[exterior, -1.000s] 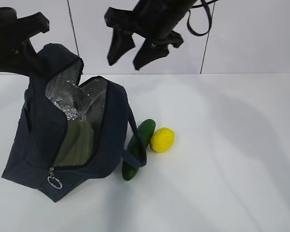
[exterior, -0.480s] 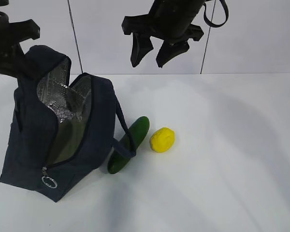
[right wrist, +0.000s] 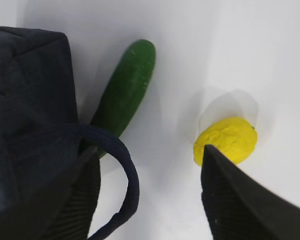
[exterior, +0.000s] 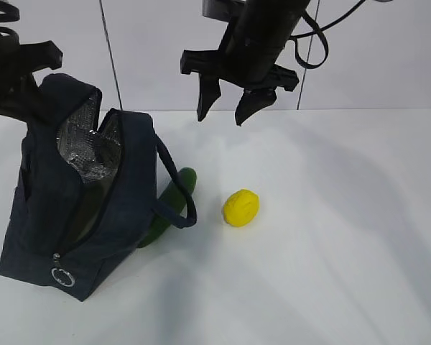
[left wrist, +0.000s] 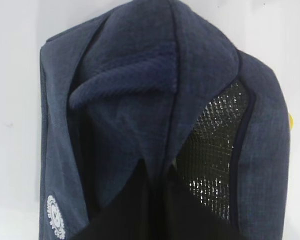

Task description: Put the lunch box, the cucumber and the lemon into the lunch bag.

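The right gripper (exterior: 227, 106) hung high with fingers spread — the lemon (exterior: 241, 207) and cucumber (exterior: 169, 204) lay below them. The left gripper (exterior: 23, 92) was clenched on the lunch bag (exterior: 75, 215).

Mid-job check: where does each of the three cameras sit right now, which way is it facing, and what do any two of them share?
Exterior: in front, slanting down at the table; lunch bag, cucumber, lemon; left gripper at the bag's top, right gripper hanging open above.
Left wrist: pressed close to the bag's navy fabric and foil lining; dark gripper parts at the bottom edge.
Right wrist: looking down between its open fingers.
Shared: right wrist and exterior both show cucumber, lemon, bag strap.
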